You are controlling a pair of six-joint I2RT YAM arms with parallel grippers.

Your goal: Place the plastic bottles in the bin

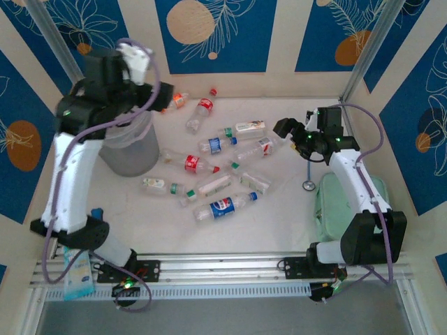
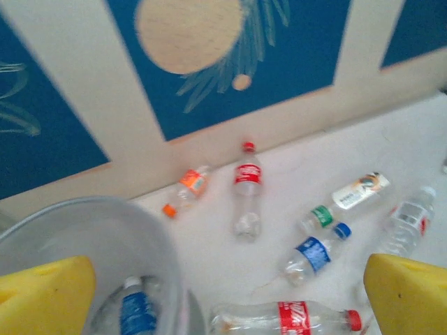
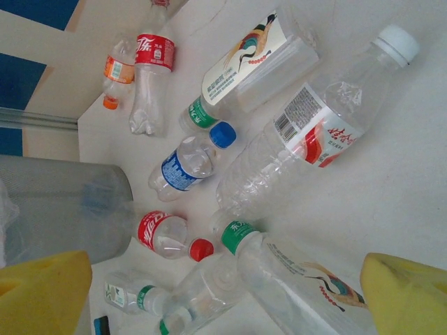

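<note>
1. Left pincer [image 2: 230, 300] spread wide, empty, over the edge of the bin [image 2: 84, 213]; one blue-labelled bottle [image 2: 136, 310] lies inside.
2. Right pincer [image 3: 223, 293] spread, empty, above plastic bottles [image 3: 188, 164] strewn on the desk [image 3: 391, 202].
3. Legible: white-capped bottle [image 3: 314, 132] shows red characters, barcode; red-labelled bottle [image 3: 150, 77], white script.

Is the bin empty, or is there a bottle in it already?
Not empty. The left wrist view looks down into the bin and shows a blue-labelled bottle inside it. Whether more bottles lie beneath it, I cannot tell.
</note>
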